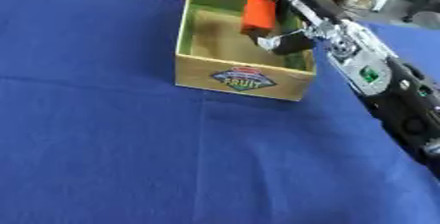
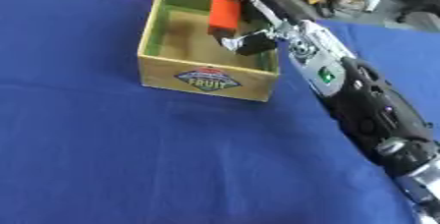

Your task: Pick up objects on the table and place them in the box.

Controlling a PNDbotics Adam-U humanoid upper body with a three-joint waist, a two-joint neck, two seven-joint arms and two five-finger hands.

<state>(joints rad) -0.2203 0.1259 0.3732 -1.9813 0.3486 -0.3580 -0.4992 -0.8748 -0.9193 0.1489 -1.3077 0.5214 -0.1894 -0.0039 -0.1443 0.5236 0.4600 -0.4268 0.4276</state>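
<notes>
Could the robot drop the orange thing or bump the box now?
Maybe. The right hand holds the orange object over the box, near its far right corner, so a release too far right might hit the wall instead of landing inside. The arm also reaches in right above the box's right wall, so pulling back low could nudge the box across the blue cloth.
</notes>
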